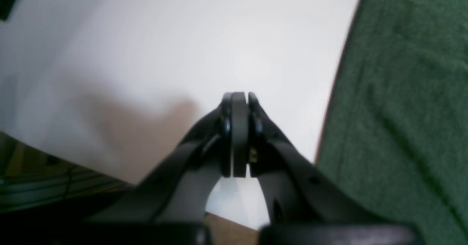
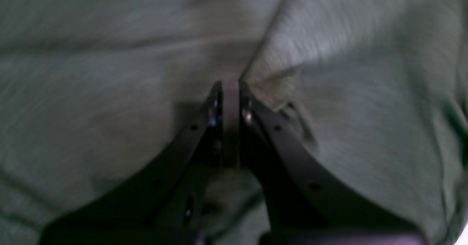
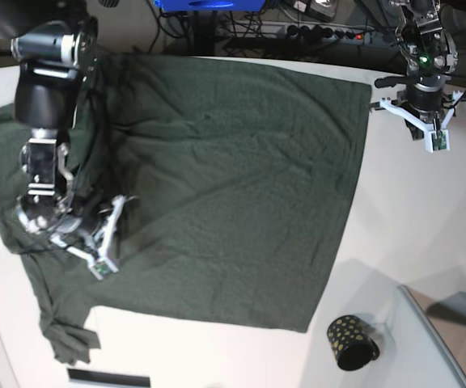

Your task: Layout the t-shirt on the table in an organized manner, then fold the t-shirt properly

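We can't read a single word, label, brand or number anywhere here, and the gold dots on the black cup [image 3: 351,343] are pattern, not text.

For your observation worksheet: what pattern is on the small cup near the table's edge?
Black with gold dots; the cup shows best in the base view.

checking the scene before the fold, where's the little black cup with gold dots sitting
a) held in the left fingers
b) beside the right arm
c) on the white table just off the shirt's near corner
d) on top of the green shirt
c, the cup lies on the bare white table, apart from the shirt, near that corner of its edge in the base view.
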You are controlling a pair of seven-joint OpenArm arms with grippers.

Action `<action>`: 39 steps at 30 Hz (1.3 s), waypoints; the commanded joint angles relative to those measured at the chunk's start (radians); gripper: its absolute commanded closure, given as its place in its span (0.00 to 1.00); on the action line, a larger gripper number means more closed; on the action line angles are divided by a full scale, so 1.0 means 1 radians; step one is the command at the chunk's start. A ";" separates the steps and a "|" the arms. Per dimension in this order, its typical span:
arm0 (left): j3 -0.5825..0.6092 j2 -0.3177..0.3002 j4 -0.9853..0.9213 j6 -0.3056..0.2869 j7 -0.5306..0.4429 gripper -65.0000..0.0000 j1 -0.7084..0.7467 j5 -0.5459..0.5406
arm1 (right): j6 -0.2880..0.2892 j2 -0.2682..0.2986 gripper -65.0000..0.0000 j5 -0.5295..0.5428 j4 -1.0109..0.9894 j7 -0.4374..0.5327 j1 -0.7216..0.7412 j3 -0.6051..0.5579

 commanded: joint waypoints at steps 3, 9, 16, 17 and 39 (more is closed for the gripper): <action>-0.002 -0.011 0.016 0.005 -0.019 1.00 -0.016 -0.002 | 0.001 -0.018 1.00 0.002 0.110 0.010 -0.056 -0.085; -0.002 -0.011 0.016 0.005 -0.019 1.00 -0.019 -0.002 | 0.001 -0.063 1.00 0.002 0.212 0.007 -0.128 -0.199; -0.002 -0.011 0.014 0.005 -0.021 1.00 -0.022 -0.002 | 0.007 -0.055 0.94 0.002 0.279 0.007 -0.188 -0.377; -0.002 -0.011 0.014 0.005 -0.019 1.00 -0.031 -0.002 | 0.007 -0.052 0.88 0.002 0.302 0.007 -0.200 -0.394; -0.002 -0.011 -0.048 0.005 -0.025 1.00 -0.054 -0.002 | -0.121 0.080 0.55 0.003 0.219 0.007 -0.171 -0.122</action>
